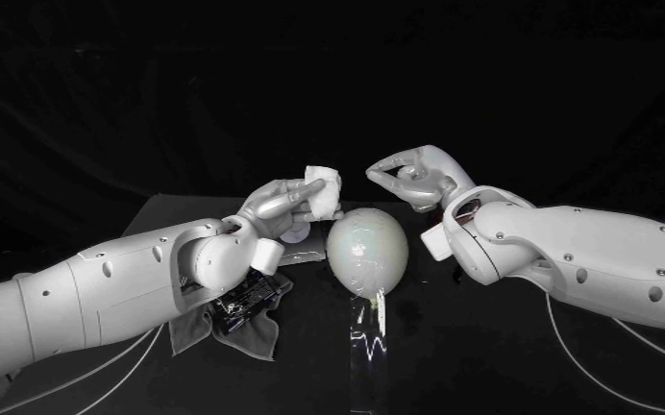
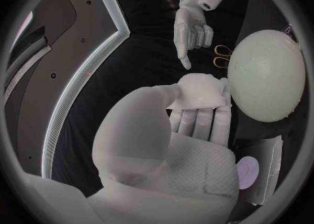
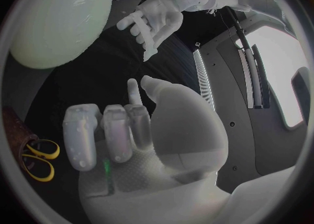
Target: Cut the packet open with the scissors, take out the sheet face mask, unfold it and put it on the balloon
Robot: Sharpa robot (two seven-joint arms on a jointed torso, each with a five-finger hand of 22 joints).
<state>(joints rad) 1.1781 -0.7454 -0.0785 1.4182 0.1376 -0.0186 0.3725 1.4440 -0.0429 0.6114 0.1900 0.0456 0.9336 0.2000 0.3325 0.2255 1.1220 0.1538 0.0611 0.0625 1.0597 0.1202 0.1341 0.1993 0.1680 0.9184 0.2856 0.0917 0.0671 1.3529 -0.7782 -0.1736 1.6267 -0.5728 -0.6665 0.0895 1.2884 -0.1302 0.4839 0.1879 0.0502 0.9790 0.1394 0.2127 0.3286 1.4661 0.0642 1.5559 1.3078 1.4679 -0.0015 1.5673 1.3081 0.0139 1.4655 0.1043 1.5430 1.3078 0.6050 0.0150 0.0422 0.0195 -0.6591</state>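
The table (image 1: 499, 367) was black and a bit shiny, and a streak of light shone on it just in front of the balloon (image 1: 367, 247). Behind the table it was all dark. The balloon was pale and shaped like an egg. It sat on the table between the two arms. The left hand (image 1: 282, 206) was up over the table, just beside the balloon. It was pinching the sheet face mask (image 1: 323, 194) in its fingertips. The mask was white and folded up small, and it was held in the air near the far end of the balloon, not touching it. The right hand (image 1: 413, 177) was on the other side of the balloon, up in the air too. Its fingers were curled in and there was nothing in them. The scissors (image 2: 222, 56) had yellow handles and stood in a brown holder close to the balloon. A grey cloth (image 1: 257, 333) lay crumpled on the table under the left arm.
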